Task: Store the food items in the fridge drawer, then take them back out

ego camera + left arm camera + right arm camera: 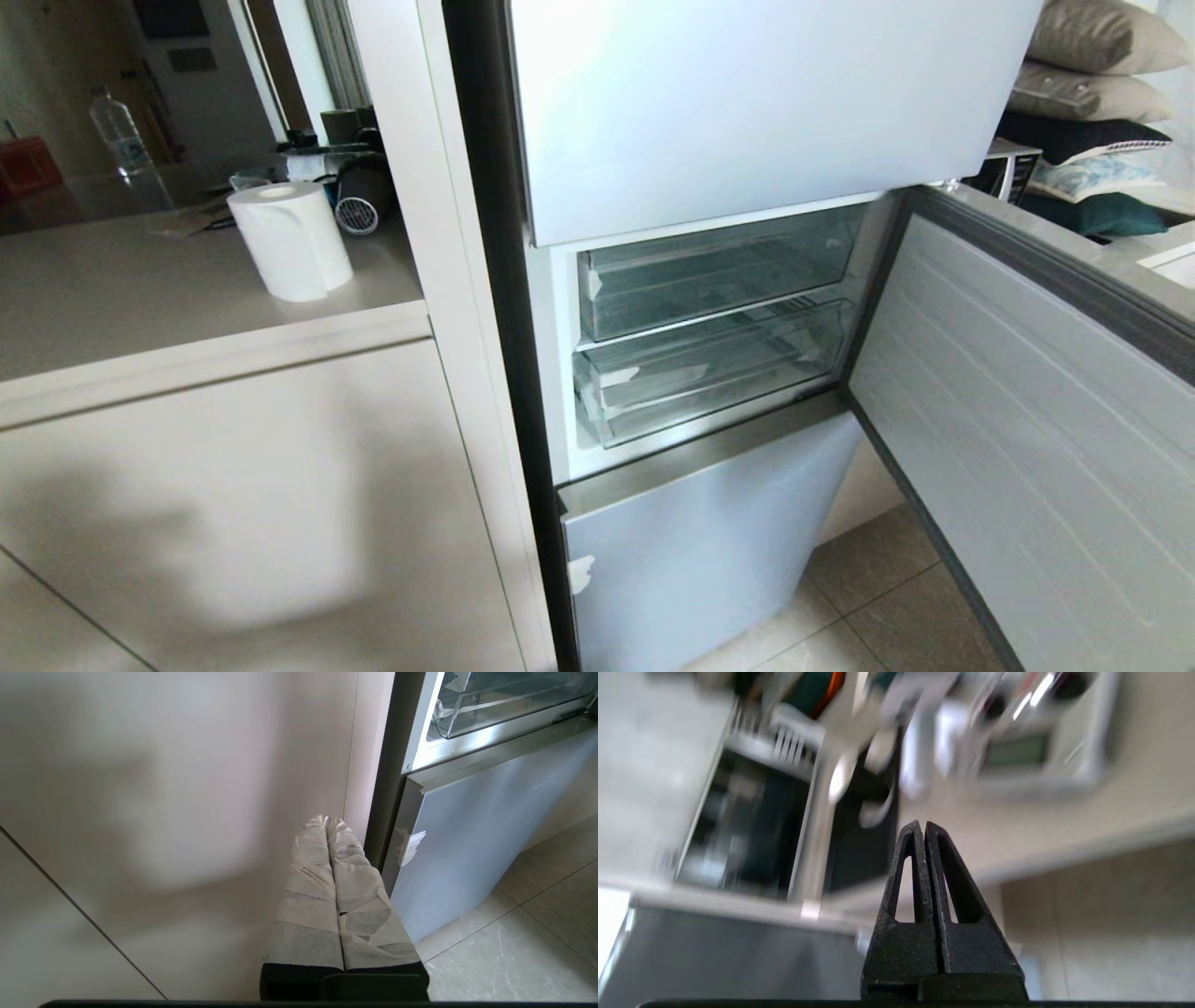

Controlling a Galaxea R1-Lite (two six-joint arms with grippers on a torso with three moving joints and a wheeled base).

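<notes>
Fridge (747,103) w/ mid door (1027,420) swung open to the right, ribbed white inner face showing. Upper clear bin (709,271) w/ plain front sits in the top slot of the open section. Lower door (709,551) closed, bit of white tape (581,571) at its left edge. Left of fridge: white cabinet (233,523) under a pale counter (140,299). On counter: paper roll (289,238) upright near the edge; behind it a bottle (121,135), dark clutter (345,168), red item (26,166) at far left. Tile floor (878,597) below. Far right: stacked pillows (1092,65), microwave (1008,173) partly hidden behind door.
</notes>
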